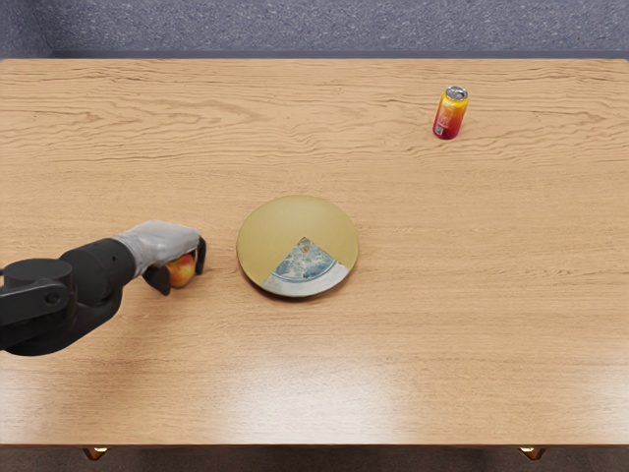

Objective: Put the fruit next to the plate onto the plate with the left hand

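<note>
The left hand [169, 251] is low on the table [442, 334], on the left side of the picture. It is pale grey on top, and its dark fingers [157, 279] curl down around the fruit [182, 270]. The hand is closed on the fruit, with one dark finger on the left of it and another on the right. The fruit is small and round, red and yellow, like an apple. Only a bit of it peeks out under the hand. It looks as if it sits on the table, but the hand hides the top of it, so it is hard to be sure. The dark arm [54, 295] behind the hand comes in from the left edge of the picture. Just to the right of the fruit is the plate [285, 226]. The fruit is beside the plate, not on it, and a thin strip of wood shows between them. The plate is round and gold, with a blue and grey slice shape near its front edge. Nothing lies on it. Far away, near the back right of the table, a small can [450, 113] stands up straight. It is red and yellow with a silver top. The table is wide, light brown wood. Behind it is a blue-grey wall [295, 25].
</note>
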`<state>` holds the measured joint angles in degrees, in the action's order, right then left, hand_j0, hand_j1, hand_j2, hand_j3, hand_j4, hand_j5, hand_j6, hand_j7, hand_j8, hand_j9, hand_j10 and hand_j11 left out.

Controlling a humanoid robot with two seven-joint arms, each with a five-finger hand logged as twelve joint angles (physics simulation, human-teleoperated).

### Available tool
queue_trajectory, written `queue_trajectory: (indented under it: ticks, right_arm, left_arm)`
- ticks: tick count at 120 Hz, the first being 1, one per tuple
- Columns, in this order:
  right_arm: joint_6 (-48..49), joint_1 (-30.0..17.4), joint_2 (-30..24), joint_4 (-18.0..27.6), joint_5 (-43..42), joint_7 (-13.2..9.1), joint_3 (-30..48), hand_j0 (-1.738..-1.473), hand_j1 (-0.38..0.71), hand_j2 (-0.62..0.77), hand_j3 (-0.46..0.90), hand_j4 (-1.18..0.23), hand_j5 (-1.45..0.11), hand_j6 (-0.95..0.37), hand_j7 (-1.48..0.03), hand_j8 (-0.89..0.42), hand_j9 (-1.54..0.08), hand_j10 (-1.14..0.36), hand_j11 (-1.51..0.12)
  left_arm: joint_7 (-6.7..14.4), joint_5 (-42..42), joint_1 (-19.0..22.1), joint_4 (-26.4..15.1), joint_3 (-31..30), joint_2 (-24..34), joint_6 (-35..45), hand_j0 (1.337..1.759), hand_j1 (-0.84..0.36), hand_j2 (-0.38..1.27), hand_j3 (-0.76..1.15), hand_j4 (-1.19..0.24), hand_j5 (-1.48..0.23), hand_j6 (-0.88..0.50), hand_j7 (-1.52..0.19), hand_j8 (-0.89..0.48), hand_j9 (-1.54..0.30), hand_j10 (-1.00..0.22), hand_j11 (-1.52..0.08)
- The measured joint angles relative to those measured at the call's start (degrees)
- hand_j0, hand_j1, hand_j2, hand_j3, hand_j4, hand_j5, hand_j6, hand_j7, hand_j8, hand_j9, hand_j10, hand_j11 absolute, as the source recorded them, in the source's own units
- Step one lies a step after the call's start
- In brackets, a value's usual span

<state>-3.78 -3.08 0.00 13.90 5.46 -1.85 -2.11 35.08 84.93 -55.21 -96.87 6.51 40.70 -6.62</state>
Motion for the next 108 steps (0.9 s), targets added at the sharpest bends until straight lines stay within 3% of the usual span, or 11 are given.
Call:
queue_trajectory:
  ticks: [16, 25, 56, 68, 73, 108]
  right_arm:
    - [0.00, 0.00, 0.00, -0.01, -0.01, 0.00, 0.00, -1.658, -0.31, -0.01, 0.00, -0.03, -0.04, -0.03, -0.04, -0.03, -0.04, -0.03, -0.04]
    - [0.00, 0.00, 0.00, -0.01, -0.01, 0.00, 0.00, -1.658, -0.31, -0.01, 0.00, -0.03, -0.04, -0.03, -0.04, -0.03, -0.04, -0.03, -0.04]
    - [0.00, 0.00, 0.00, -0.01, -0.01, 0.00, 0.00, -1.658, -0.31, -0.01, 0.00, -0.03, -0.04, -0.03, -0.04, -0.03, -0.04, -0.03, -0.04]
    - [0.00, 0.00, 0.00, -0.01, -0.01, 0.00, 0.00, -1.658, -0.31, -0.01, 0.00, -0.03, -0.04, -0.03, -0.04, -0.03, -0.04, -0.03, -0.04]
    - [0.00, 0.00, 0.00, -0.01, -0.01, 0.00, 0.00, -1.658, -0.31, -0.01, 0.00, -0.03, -0.04, -0.03, -0.04, -0.03, -0.04, -0.03, -0.04]
    - [0.00, 0.00, 0.00, -0.01, 0.00, 0.00, 0.00, -1.658, -0.31, -0.01, 0.00, -0.03, -0.04, -0.03, -0.04, -0.03, -0.04, -0.03, -0.04]
  left_arm:
    - [0.01, -0.27, -0.69, 0.57, -0.03, -0.41, -0.27, 1.636, -0.53, 0.64, 0.00, -0.42, -1.13, -0.18, -1.09, -0.25, -1.10, -0.54, -1.10]
    - [0.03, -0.39, -1.24, 1.08, 0.04, -0.61, -0.39, 1.631, -0.53, 0.59, 0.00, -0.37, -1.19, -0.13, -1.13, -0.21, -1.14, -0.51, -1.14]
    - [-0.03, -0.80, -8.12, 2.48, 0.48, -4.47, -0.18, 1.628, -0.46, 0.38, 0.00, -0.44, -1.23, -0.17, -1.18, -0.23, -1.19, -0.52, -1.20]
    - [-0.04, -1.00, -9.83, 2.96, 0.55, -8.79, -0.12, 1.626, -0.47, 0.46, 0.00, -0.43, -1.24, -0.16, -1.20, -0.21, -1.20, -0.52, -1.22]
    - [-0.05, -1.13, -10.75, 3.21, 0.58, -10.94, -0.11, 1.626, -0.47, 0.42, 0.00, -0.43, -1.25, -0.15, -1.21, -0.21, -1.21, -0.51, -1.22]
    - [-0.07, -1.09, -10.80, 5.64, 0.28, -19.86, -0.01, 1.629, -0.43, 0.34, 0.00, -0.46, -1.25, -0.17, -1.22, -0.23, -1.22, -0.53, -1.23]
